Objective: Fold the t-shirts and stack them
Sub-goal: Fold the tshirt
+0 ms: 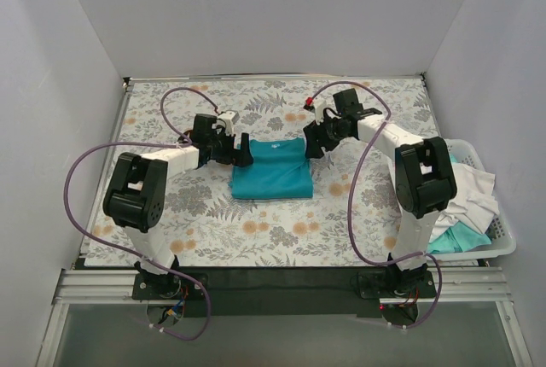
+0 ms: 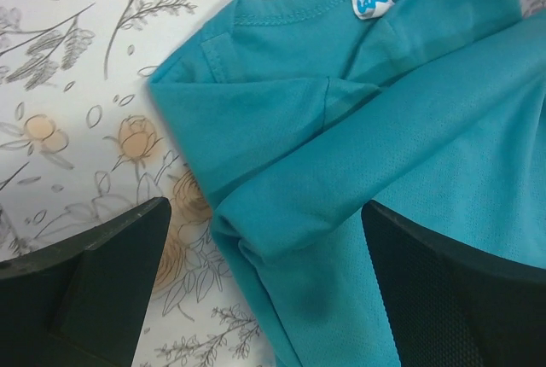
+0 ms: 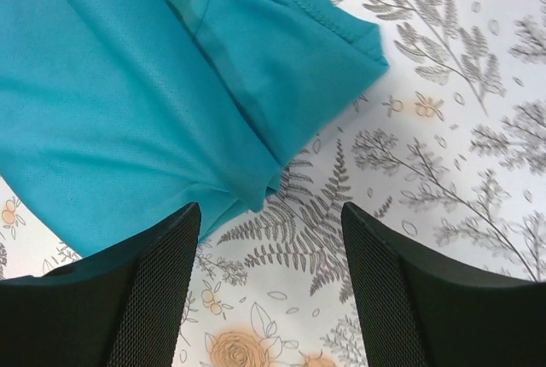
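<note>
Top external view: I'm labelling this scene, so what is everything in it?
teal t-shirt: one, teal-blue, folded at table centre between the grippers
heaped garments: count unclear, white and pale aqua, in the basket
basket: one, white plastic, table's right edge
tablecloth: one, pale floral, covering the table
walls: three, white, around the table
cables: two, purple, one looping from each arm
left gripper: one, black, open, at the t-shirt's left edge
right gripper: one, black, open, at the t-shirt's right edge

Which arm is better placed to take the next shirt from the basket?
Right. The basket of loose shirts stands beside the right arm; the left arm is beyond the folded teal shirt. Left pincer and right pincer are open.
</note>
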Action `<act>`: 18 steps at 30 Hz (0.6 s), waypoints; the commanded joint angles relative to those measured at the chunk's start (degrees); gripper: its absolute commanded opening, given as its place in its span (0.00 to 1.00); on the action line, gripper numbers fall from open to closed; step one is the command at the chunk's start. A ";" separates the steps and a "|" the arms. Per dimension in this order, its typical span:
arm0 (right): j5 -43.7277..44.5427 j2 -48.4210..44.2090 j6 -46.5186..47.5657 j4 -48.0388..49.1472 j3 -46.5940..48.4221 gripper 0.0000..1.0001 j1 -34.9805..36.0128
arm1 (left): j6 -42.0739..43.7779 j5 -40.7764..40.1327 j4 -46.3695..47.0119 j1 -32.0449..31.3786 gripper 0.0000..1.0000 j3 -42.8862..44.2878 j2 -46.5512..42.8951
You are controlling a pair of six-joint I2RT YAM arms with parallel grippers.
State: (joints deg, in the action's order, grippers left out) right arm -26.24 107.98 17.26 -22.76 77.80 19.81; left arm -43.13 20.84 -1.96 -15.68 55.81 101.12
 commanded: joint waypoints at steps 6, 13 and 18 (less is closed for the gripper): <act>-14.35 4.86 7.09 1.93 3.93 0.59 0.23 | 6.31 8.78 3.17 0.04 0.79 3.87 2.24; -16.82 9.34 7.97 1.85 7.27 0.55 0.14 | 6.83 11.24 3.19 0.12 0.65 3.60 3.91; -18.75 11.81 8.14 1.41 9.03 0.49 0.23 | 7.01 11.68 2.75 0.12 0.49 3.51 4.61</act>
State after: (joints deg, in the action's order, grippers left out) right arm -41.43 118.50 24.25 -22.02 84.47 19.99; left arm -37.26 30.68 0.30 -15.68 58.15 105.60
